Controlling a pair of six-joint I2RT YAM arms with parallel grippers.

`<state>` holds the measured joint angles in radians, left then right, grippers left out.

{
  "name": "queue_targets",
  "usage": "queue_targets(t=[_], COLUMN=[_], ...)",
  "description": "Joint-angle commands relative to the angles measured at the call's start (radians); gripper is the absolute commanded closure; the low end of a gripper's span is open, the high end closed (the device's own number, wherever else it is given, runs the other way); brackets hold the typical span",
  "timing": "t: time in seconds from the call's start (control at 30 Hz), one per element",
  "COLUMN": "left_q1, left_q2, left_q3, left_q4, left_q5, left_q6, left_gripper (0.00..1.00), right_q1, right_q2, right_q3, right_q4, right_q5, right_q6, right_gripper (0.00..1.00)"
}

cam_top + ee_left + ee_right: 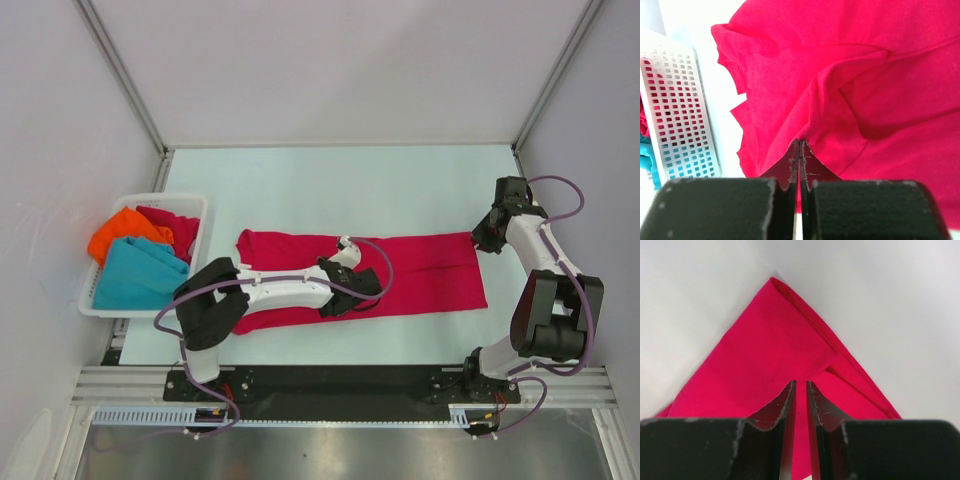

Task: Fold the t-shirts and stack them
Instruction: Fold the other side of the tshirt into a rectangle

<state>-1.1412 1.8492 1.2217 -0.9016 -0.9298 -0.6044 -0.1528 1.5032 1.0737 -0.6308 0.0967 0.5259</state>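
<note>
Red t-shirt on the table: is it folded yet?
Done: nothing yet, no folded stack shows. In hand: the crimson red cloth t-shirt lies stretched out, pinched by the left gripper. Left: the orange t-shirt, teal t-shirt and second red t-shirt wait in the white slotted plastic basket.

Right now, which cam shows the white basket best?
Top external: the whole white basket is in view, rim to rim, with the orange t-shirt and teal t-shirt inside. Left wrist shows only part of one slotted wall at its left edge. Right wrist doesn't show it.
</note>
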Motion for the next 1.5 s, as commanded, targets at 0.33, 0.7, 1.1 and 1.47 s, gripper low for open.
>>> queue_targets(t=[0.33,0.7,1.1,1.47], left_q1=[-0.02,0.026,0.3,0.39], left_q2=[-0.064,-0.036,-0.307,-0.341], left_q3=[0.033,0.027,-0.218,-0.389], left_q4=[-0.086,-0.03,0.095,0.217], left_q5=[0.002,0.067,0.437,0.597], left_q6=[-0.103,-0.141,-0.38,-0.506], left_gripper=[0.42,0.38,0.45,0.48], right_q1=[0.001,0.001,0.226,0.417], right_q2=[-0.034,-0.015,0.267,0.393], right_q3=[0.008,0.022,0.374,0.546], right_q4=[0.0,-0.001,-0.079,-0.124], right_q5=[0.003,0.011,-0.055,-0.084], right_q6=[-0.007,-0.004,-0.001,-0.018], right_gripper=[0.8,0.8,0.82,0.81])
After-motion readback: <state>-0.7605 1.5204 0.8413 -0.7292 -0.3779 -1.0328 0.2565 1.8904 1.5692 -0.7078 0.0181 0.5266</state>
